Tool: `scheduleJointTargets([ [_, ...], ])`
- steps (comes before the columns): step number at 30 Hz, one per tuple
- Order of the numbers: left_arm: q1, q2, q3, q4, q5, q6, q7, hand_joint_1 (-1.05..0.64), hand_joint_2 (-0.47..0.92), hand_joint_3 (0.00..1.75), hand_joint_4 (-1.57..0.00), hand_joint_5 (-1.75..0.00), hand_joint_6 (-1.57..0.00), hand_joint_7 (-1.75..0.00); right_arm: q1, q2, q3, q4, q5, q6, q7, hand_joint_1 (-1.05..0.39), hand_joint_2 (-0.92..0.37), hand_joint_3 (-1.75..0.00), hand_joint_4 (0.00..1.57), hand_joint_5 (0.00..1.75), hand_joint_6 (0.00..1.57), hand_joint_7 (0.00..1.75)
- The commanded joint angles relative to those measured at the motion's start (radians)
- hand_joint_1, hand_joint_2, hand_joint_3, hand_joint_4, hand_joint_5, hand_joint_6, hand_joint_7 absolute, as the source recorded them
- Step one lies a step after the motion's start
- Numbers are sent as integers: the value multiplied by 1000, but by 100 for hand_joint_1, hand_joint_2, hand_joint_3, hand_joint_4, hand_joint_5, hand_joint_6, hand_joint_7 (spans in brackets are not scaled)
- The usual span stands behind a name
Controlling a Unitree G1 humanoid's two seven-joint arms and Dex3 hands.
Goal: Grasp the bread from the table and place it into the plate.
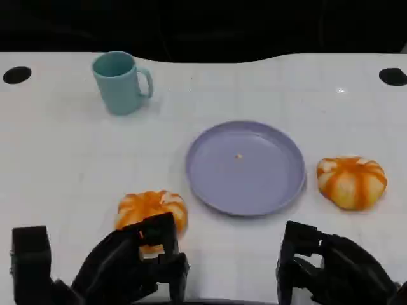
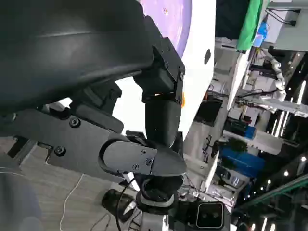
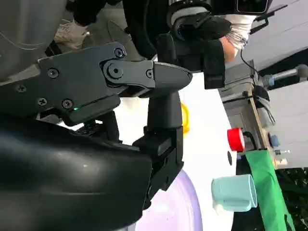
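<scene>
on white table (image 1: 63,159), round glossy bread (image 1: 151,210), smooth lilac plate (image 1: 245,167)

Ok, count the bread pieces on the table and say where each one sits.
2. One bread lies left of the plate, just beyond the left hand; the other bread lies right of the plate.

The table (image 1: 70,165) was white, with a faint grid of lines and a black hole (image 1: 16,75) near each far corner. Behind it, everything was dark. Off to the side, the room had a green cloth (image 2: 251,24), a blue box (image 2: 243,161) and bright ceiling lights (image 2: 288,173).
</scene>
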Motion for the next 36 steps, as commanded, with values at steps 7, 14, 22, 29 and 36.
scheduleJointTargets([
  [7,-6,16,13,21,4,-12,-23,-62,92,20,-89,-175,-67,-175,-6,-8,-3,6,-3,-2,-1,-49,-92,-42,61,175,46,166],
  [14,-9,19,13,25,20,-30,-28,-63,92,21,-88,-175,-67,-175,-11,-7,-3,7,-10,2,-12,-50,-92,-42,60,175,48,165],
  [22,-6,-11,39,26,5,-53,-18,-72,92,24,-84,-175,-61,-172,-12,-7,-3,12,-16,-10,-7,-51,-92,-43,59,175,45,167],
  [29,-9,-22,57,12,44,-151,10,-68,92,22,-57,-172,-60,-122,-13,-6,-5,14,-11,-3,-3,-51,-92,-43,58,175,45,167],
  [36,-18,3,65,-10,186,-314,90,-63,92,16,-56,-115,-62,-36,-15,0,-7,30,-8,-24,9,-48,-92,-43,60,175,45,167],
])
